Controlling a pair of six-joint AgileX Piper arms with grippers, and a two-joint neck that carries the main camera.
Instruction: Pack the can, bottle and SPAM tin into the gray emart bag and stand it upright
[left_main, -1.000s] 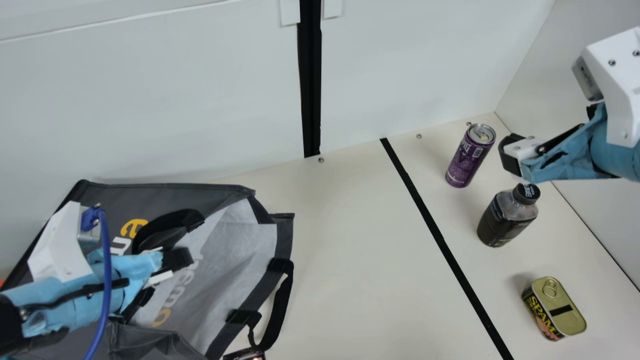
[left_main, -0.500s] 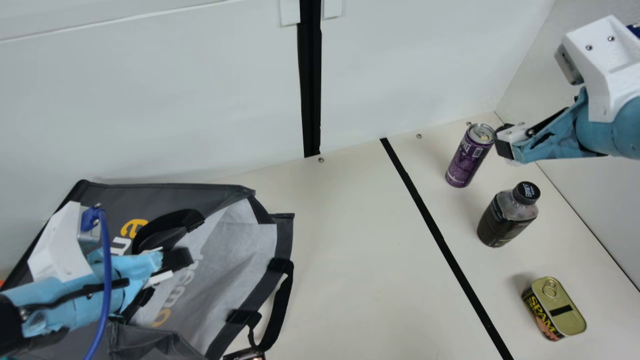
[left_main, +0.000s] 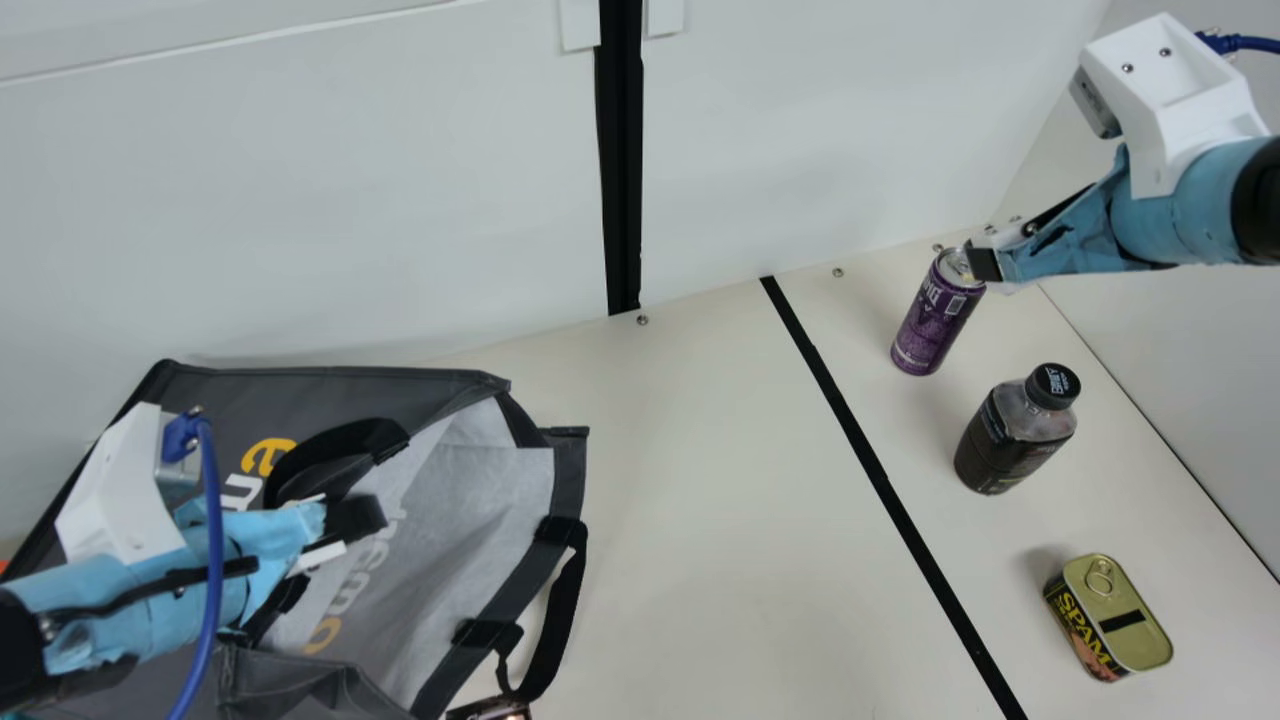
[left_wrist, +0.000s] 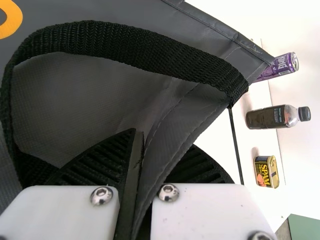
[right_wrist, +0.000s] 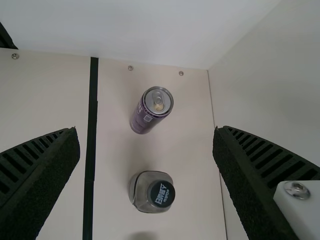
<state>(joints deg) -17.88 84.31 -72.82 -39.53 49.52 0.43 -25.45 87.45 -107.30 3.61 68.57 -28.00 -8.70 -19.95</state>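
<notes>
Main view: watch the right claw (left_main: 984, 262) by the top of the can (left_main: 932, 320), upright on the bench (left_main: 700, 520). Expect tipping from an off-centre descent. Locate the bottle (left_main: 1012, 435) and SPAM tin (left_main: 1108, 620) nearby, all outside the gray emart bag (left_main: 350, 390).

Left wrist view: note the left claw (left_wrist: 142, 150) pinched on the bag's edge. Anticipate slip, and a sagging mouth, from pulling so thin a fold.

Right wrist view: note the right claw spread wide. Beware of knocking the bottle by lowering short of the can.
</notes>
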